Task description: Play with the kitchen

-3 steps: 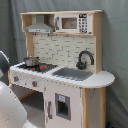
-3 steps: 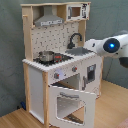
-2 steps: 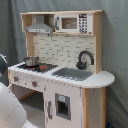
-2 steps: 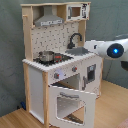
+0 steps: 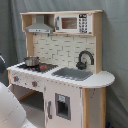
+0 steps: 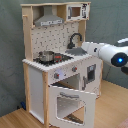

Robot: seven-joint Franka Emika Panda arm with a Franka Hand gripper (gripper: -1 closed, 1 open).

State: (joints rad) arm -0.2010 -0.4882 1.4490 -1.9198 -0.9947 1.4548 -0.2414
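White-painted board and pale wood make up the tall toy kitchen [image 5: 62, 70], which stands on a light wooden floor [image 6: 15, 119] before a grey curtain [image 5: 115, 45]. In the second exterior view its windowed oven door [image 6: 72, 104] hangs open, swung out on its left edge at the near side. A small metal pot [image 6: 46, 55] sits on the black hob, and a black curved faucet [image 5: 84, 58] rises at the far edge of the grey sink [image 5: 74, 73].

Judging by its build, the whole unit is stiff, bulky and too heavy to shift; only its small parts invite handling. The door is probably light on its hinges and best taken at its top edge. The knobs [image 6: 57, 76] under the hob look small and smooth, so likely slippery. The pot looks light and easily tipped.

The robot's white arm [image 6: 105, 51] reaches in from the second exterior view's right, level with the sink. Its claw is hidden, so I cannot tell whether it is open or closed.
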